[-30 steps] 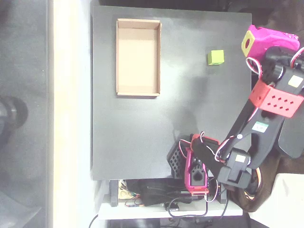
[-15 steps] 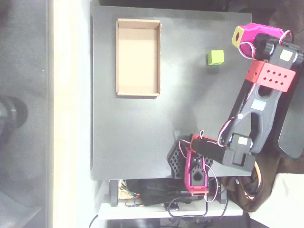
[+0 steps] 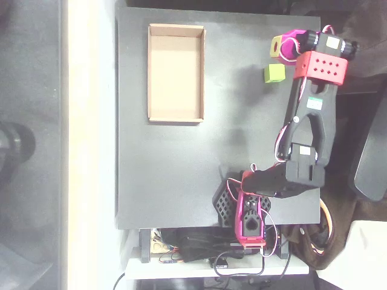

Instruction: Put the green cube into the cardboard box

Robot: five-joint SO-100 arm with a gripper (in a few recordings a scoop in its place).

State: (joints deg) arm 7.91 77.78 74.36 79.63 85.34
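From overhead we see the task barely begun: the cube [image 3: 274, 73] sits on the dark counter [image 3: 181, 175], toward the upper right, and the box [image 3: 176, 24] lies well apart to its left with nothing inside. Nothing has been picked up. All of the work is left: reaching the cube, closing on it, carrying it across and letting it go in the box.

The arm [image 3: 309, 115] stretches up the right side of the counter, and its magenta gripper [image 3: 283, 47] hangs just above the cube in the picture, near it; we cannot say whether they touch. From this angle we cannot tell how far the fingers stand apart, and they hold nothing that we can make out.

Against the frames of a second and half a second ago, the arm has swung leftward from beyond the counter's right edge, bringing the gripper in over the counter and close to the cube. Cube and box lie where they did. We judge this the approach, with the descent onto the cube yet to come.
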